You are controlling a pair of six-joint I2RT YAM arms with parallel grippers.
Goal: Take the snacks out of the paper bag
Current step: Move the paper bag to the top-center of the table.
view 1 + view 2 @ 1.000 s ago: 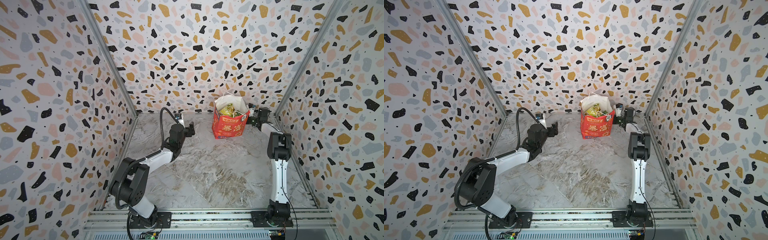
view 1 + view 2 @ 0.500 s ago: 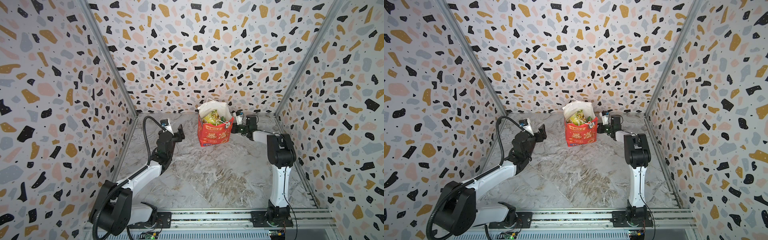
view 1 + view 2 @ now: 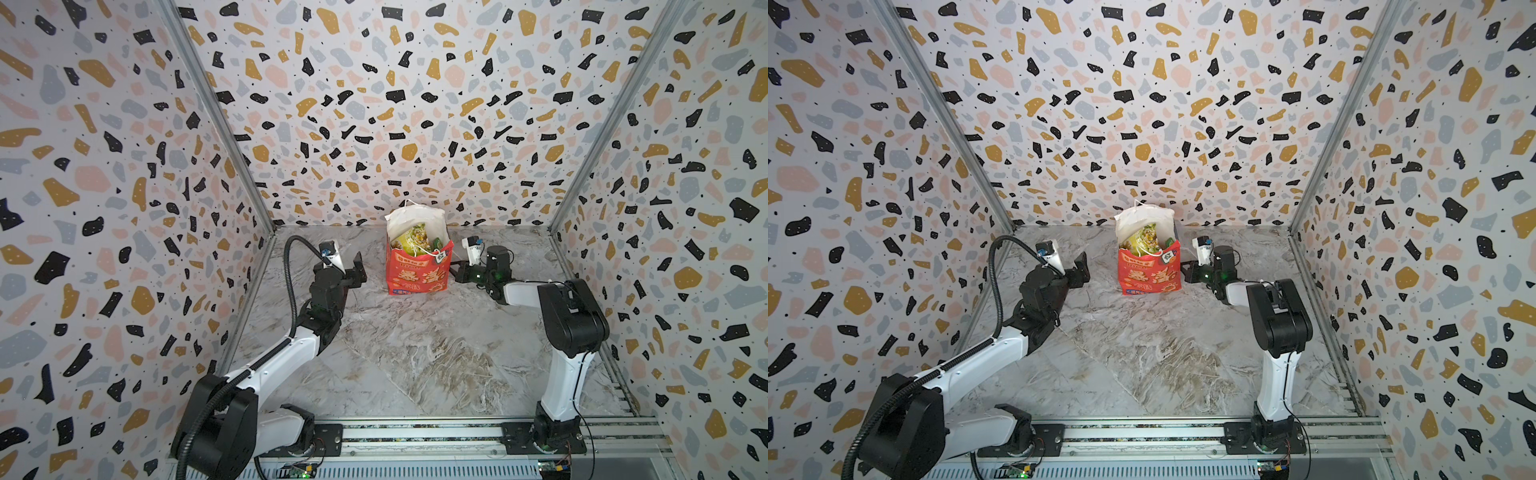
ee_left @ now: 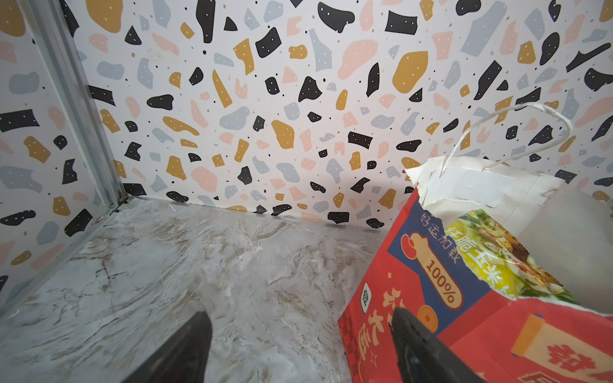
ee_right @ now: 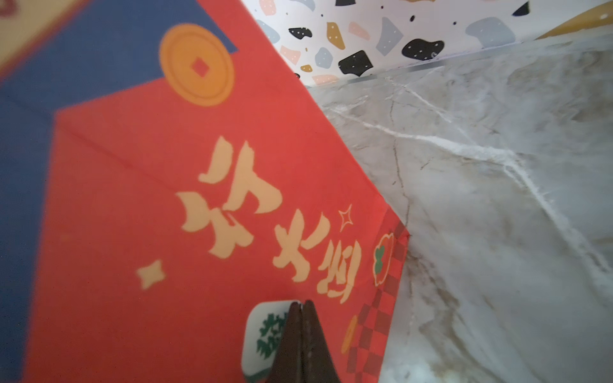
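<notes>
Centrally, near the terrazzo back wall (image 3: 374,104) of a marble-patterned table (image 3: 415,353): one tall red paper bag (image 3: 417,274) with white lining, upright, mouth open. Two snacks showing at the mouth: one large yellow-green glossy packet (image 3: 411,241) printed with Chinese characters, and one smaller green packet (image 3: 437,243); any others hidden. Large gold Chinese characters across the bag's front; "100%" legible on its blue side panel (image 4: 441,285) in the left wrist view. Two black-and-white robot arms (image 3: 282,353). Left gripper (image 3: 358,270) just beside the bag's blue side, jaws spread wide, holding nothing. Right gripper (image 5: 300,303) pinched fully closed, empty, tips right at the bag's opposite side; contact impossible to confirm.
</notes>
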